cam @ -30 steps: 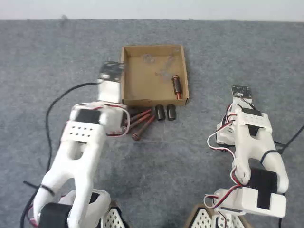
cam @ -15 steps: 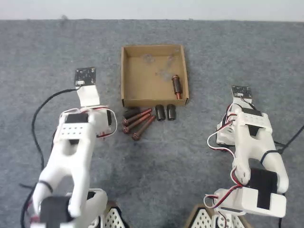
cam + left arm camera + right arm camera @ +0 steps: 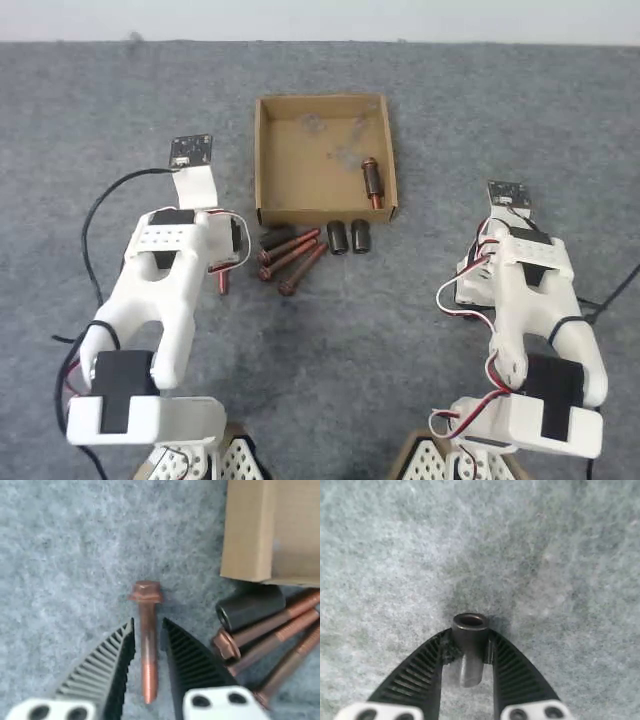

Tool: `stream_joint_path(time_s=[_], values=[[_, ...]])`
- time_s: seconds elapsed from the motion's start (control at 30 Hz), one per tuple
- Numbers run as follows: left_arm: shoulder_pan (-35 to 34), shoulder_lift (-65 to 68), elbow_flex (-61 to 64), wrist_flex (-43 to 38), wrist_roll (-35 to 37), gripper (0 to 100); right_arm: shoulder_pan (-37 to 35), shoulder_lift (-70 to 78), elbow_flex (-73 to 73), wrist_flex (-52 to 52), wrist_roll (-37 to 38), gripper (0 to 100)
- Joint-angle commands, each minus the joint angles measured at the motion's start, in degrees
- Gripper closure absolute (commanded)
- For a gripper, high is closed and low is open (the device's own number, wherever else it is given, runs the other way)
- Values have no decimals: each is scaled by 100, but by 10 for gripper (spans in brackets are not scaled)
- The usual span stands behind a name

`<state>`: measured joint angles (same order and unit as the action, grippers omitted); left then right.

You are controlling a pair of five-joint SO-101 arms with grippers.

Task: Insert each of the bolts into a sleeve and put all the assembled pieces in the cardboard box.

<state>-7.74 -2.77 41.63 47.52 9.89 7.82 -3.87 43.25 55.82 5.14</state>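
The left gripper (image 3: 148, 626) is opening around a bolt (image 3: 146, 652) near the cardboard box (image 3: 249, 530). The right gripper (image 3: 469, 639) squeezes a sleeve (image 3: 470, 624).

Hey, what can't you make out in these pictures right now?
High view: the right arm hides the right gripper and its sleeve.
High view: the left arm hides the left gripper; the bolt's tip pokes out.
Left wrist view: the picture's edge cuts off the box and loose bolts.

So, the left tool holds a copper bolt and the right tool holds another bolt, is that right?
Not quite: the left tool is opening around a copper bolt, and the right tool holds a dark sleeve, as the right wrist view shows.
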Motion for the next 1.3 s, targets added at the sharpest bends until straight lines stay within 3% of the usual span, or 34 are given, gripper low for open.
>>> stream_joint_path(time_s=[0.0,0.67,1.0,1.27], values=[[18,-35,-286,44,18,896,75,-22,-255,40,62,991],[35,167,-453,53,44,896,75,-22,-255,40,62,991],[18,1697,-2132,1292,18,896,84,-22,-255,40,62,991],[18,1916,-2396,1389,18,919,84,-22,-255,40,62,991]])
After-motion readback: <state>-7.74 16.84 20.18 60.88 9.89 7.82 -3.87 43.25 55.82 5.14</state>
